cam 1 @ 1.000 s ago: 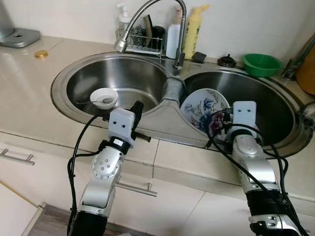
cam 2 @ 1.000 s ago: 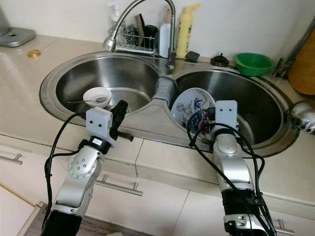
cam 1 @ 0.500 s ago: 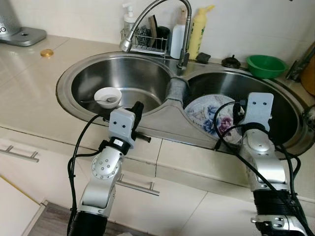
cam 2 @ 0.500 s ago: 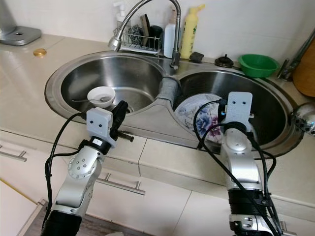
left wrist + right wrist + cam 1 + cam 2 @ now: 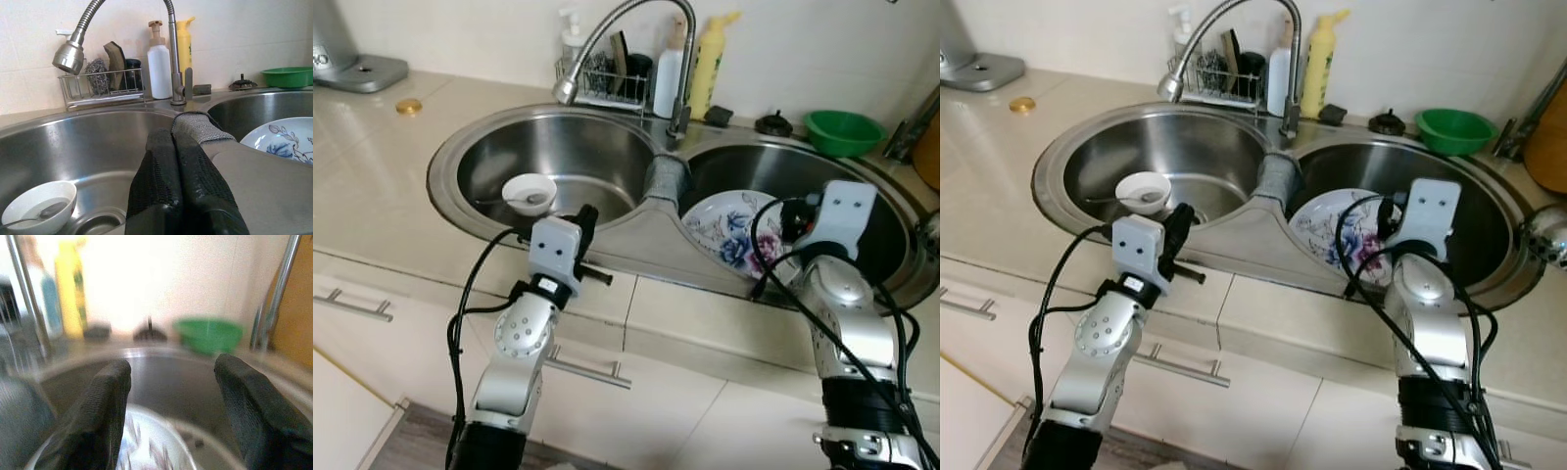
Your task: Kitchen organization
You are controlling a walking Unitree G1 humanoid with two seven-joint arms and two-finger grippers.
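The round white floral china plate (image 5: 734, 227) is propped in the stainless double sink (image 5: 450, 157), right basin. It is judged fragile and slippery, best pinched at its rim. The right gripper (image 5: 171, 406) is spread wide above it; the left gripper (image 5: 173, 161) is pressed closed at the sink's front edge.

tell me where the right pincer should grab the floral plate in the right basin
Grip the floral plate by its raised far rim, coming from the front over the sink edge. It leans tilted against the basin wall, so that edge stands free, and the open right pincer hangs just above it.
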